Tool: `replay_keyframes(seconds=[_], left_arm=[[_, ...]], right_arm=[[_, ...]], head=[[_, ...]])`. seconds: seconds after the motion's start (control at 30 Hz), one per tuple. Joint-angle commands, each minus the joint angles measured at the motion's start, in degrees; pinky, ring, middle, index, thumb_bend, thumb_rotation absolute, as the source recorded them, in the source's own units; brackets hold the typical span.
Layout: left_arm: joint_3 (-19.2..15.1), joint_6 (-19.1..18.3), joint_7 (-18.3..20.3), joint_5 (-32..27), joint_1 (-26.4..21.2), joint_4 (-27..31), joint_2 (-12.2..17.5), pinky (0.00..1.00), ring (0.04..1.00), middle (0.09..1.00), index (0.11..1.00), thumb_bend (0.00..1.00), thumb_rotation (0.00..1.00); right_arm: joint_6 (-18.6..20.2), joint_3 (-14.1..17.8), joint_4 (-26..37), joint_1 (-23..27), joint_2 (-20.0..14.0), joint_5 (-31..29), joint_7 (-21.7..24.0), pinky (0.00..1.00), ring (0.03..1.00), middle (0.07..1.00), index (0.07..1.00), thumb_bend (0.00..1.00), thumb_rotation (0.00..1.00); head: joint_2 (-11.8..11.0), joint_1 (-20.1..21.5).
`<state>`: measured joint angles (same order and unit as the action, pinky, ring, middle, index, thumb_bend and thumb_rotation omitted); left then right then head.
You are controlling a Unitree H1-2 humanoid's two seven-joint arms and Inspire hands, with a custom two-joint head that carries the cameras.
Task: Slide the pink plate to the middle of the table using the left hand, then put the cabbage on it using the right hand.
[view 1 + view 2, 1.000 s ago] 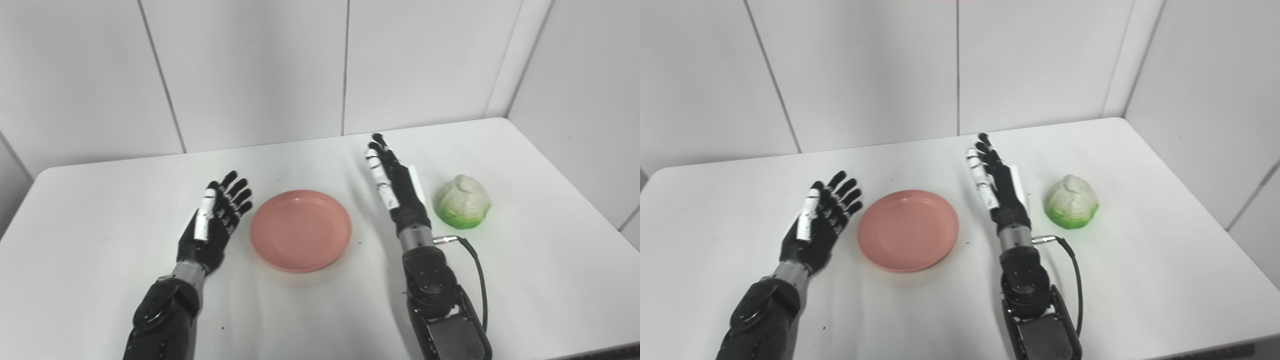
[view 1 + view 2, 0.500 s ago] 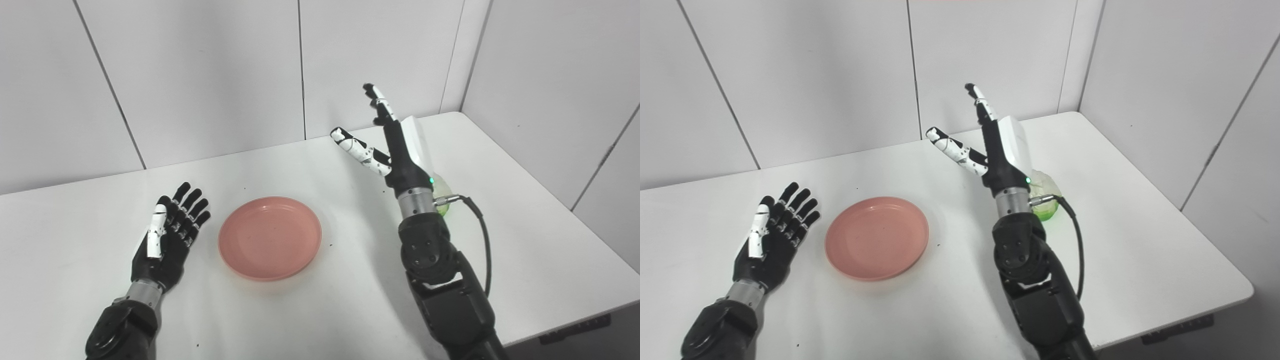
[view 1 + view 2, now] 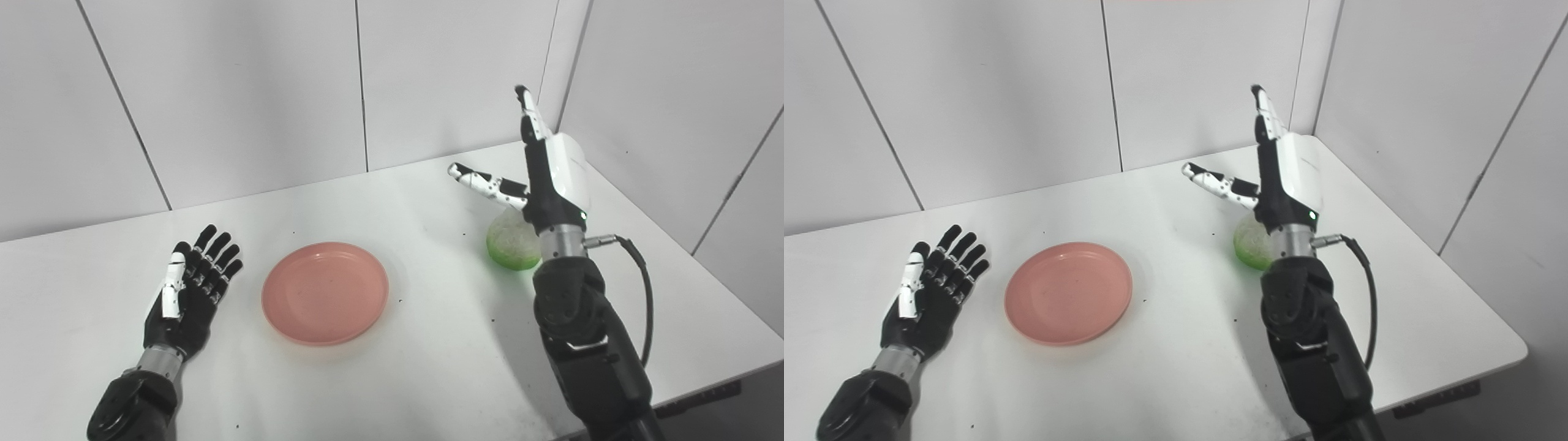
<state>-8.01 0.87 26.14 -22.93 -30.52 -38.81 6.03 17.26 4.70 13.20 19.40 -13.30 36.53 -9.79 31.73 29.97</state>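
My right hand [image 3: 548, 177], fingers spread and grasping nothing, hangs raised above the cabbage [image 3: 509, 241], which sits right of the pink plate [image 3: 325, 292]; my left hand [image 3: 187, 294] lies released.

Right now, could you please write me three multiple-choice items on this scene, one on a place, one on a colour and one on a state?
1. Where is the cabbage?
A. on the plate
B. on the table, right of the plate
C. in the left hand

2. What colour is the plate?
A. pink
B. blue
C. yellow

3. How is the right hand?
A. shut on the cabbage
B. flat on the table
C. open, raised above the cabbage

Key: 1 B, the cabbage sits on the table beyond the plate's right rim. 2 A, it looks plain pink. 3 C, its fingers are spread and hold nothing.
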Motion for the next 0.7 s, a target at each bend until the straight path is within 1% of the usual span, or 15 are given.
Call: replay_keyframes(seconds=[0.0, 0.27, 0.37, 0.47, 0.67], left_arm=[[-0.27, -1.63, -0.61, 0.65, 1.88, -3.21, 1.09, 0.95, 0.940, 0.949, 0.938, 0.46, 1.00], [-0.48, -2.14, -0.08, -0.02, 1.62, -3.69, 1.80, 0.96, 0.941, 0.948, 0.935, 0.46, 1.00], [-0.81, -2.30, -0.21, -0.18, 1.54, -3.83, 2.01, 0.95, 0.939, 0.946, 0.933, 0.46, 1.00], [-1.17, -2.99, -0.30, -0.38, 1.49, -3.83, 2.29, 0.94, 0.934, 0.938, 0.927, 0.46, 1.00], [-1.63, -3.21, 0.18, -0.54, 1.40, -3.98, 2.53, 0.95, 0.939, 0.943, 0.936, 0.45, 1.00]], right_arm=[[-0.73, 1.36, 1.95, 1.39, -1.26, -0.06, -1.40, 0.83, 0.923, 0.957, 0.982, 0.98, 0.56], [-1.88, 3.13, -0.54, -1.45, -1.13, -0.69, -3.52, 0.83, 0.915, 0.956, 0.983, 1.00, 0.53], [-1.41, 3.51, -1.46, -1.85, -1.06, -1.45, -3.88, 0.82, 0.918, 0.964, 0.997, 1.00, 0.53], [-0.16, 3.34, -2.09, -2.25, -1.17, -0.95, -3.39, 0.81, 0.928, 0.985, 1.000, 1.00, 0.56], [-0.70, 3.57, -4.80, -3.20, -0.98, -2.53, -3.54, 0.78, 0.924, 0.999, 1.000, 1.00, 0.58]], head=[[0.13, 0.16], [0.74, 0.93], [1.09, 1.43], [1.29, 1.67], [1.81, 2.08]])
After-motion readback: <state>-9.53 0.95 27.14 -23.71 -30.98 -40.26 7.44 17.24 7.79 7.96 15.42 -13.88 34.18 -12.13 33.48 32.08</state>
